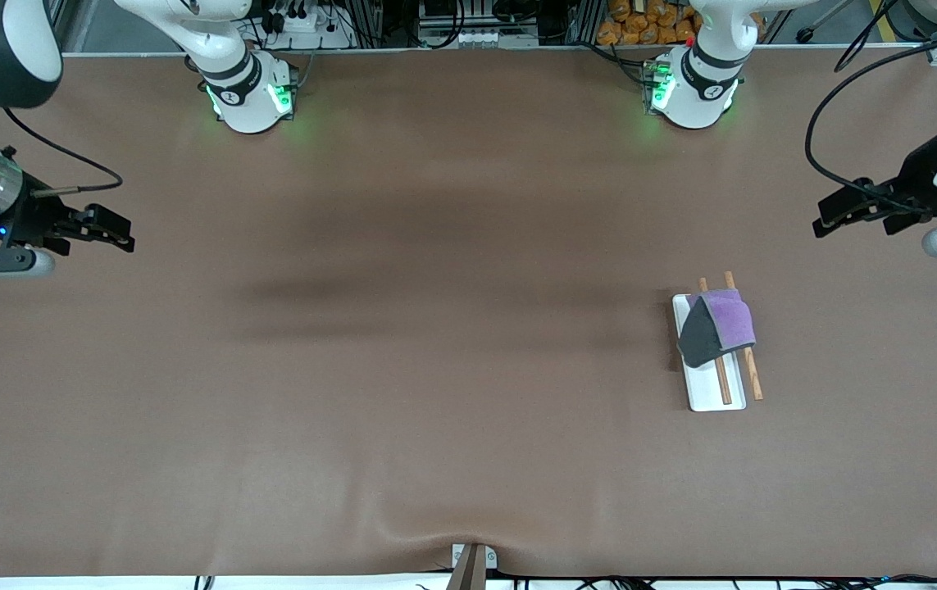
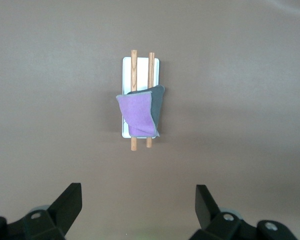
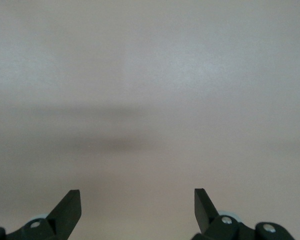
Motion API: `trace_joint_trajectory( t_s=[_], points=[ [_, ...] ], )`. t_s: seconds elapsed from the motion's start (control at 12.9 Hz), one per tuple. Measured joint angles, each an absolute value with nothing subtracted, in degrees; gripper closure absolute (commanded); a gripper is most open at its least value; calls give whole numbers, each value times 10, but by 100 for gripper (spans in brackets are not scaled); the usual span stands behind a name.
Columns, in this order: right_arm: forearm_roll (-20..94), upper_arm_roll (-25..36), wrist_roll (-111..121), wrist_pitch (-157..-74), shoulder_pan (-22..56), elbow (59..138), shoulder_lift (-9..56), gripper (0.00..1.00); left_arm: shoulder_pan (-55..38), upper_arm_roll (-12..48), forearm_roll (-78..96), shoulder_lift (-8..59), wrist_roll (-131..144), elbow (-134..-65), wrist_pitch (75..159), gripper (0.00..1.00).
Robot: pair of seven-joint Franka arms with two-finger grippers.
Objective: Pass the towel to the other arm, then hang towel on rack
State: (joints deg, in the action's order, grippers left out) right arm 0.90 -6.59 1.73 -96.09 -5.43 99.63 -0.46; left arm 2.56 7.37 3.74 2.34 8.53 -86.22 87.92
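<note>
your towel (image 1: 718, 326) is draped over the rack (image 1: 714, 385), purple side up on the part toward the left arm's end of the table and grey side showing on the part that hangs toward the right arm's end. it covers the half of the rack farther from the front camera; the two brown rods poke out from under it on both sides, a short stub on the farther side and a longer bare stretch on the nearer side. the white base shows bare under that nearer stretch. in the left wrist view you see the same thing: towel (image 2: 139, 114) folded across both rods of the rack (image 2: 141, 67), touching them, nothing else near it.

your left gripper (image 1: 833, 215) hangs in the air over bare table at the left arm's end, well apart from the rack. its fingers (image 2: 70, 200) stand wide apart and hold nothing.

your right gripper (image 1: 111, 229) hangs over bare table at the right arm's end, well away from the towel. its fingers (image 3: 70, 205) are spread wide too, with only table (image 3: 150, 100) between them. you have both arms moving at the table (image 1: 435, 369) ends
</note>
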Motion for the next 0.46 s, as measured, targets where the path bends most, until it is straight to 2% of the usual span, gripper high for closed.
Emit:
trace_joint_trajectory(
  t_s=[0.46],
  points=[
    [9,-66,17,-949,-49,971,-8,0,11,59,37,-7,84,-895,879,0]
  ],
)
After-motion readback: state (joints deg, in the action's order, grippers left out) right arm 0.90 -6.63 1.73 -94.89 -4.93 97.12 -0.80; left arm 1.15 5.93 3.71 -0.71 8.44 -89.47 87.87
